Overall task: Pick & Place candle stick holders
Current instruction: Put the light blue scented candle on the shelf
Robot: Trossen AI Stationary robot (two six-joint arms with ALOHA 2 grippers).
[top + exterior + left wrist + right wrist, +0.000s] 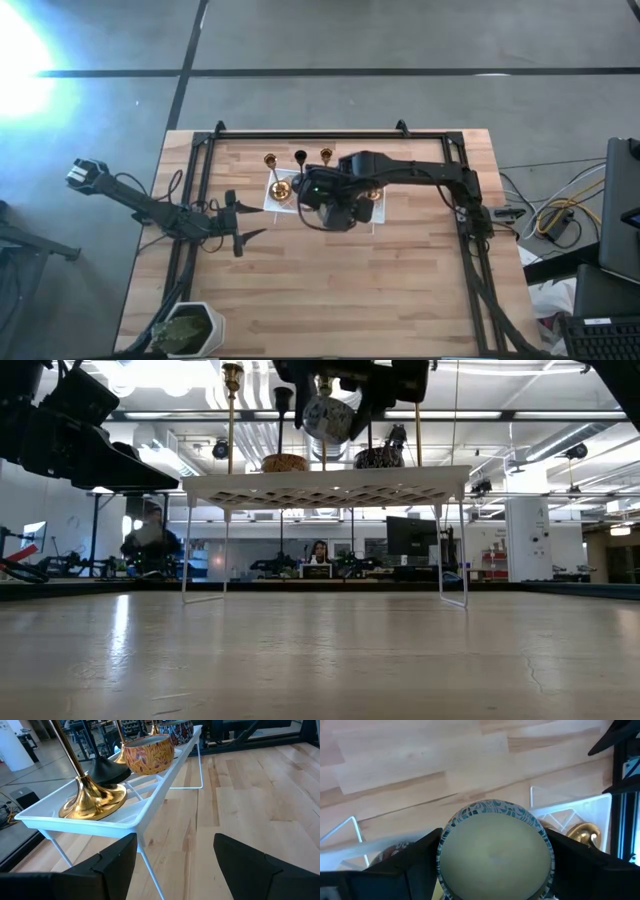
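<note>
A white lattice tray (pixel 372 215) stands on thin legs (pixel 186 550) at the table's middle. On it, by their round bases, stand slim holders: a gold one (pixel 270 160), a black one (pixel 300 156) and another gold one (pixel 326 154). A gold base (pixel 92 800) and a black base (pixel 107 769) show in the left wrist view. My right gripper (pixel 335 210) is over the tray, shut on a round blue-patterned candle tin (pixel 495 850), not on a holder. My left gripper (pixel 240 226) is open and empty, left of the tray, near its gold holder. My right gripper pinches the candle tin by two opposite sides of its round wall (pixel 443 840) between its two fingers (pixel 415 860). The fingers come from above, pointing down. In the low view the tin (pixel 328 418) is lifted clear above the tray top and tilted.
An orange patterned tin (pixel 148 752) and a dark patterned tin (pixel 380 457) sit on the tray. A gold holder base (pixel 582 832) lies beside my right fingers. A white pot with a plant (pixel 190 328) stands at the near left corner. Black rails (pixel 190 200) frame the table.
</note>
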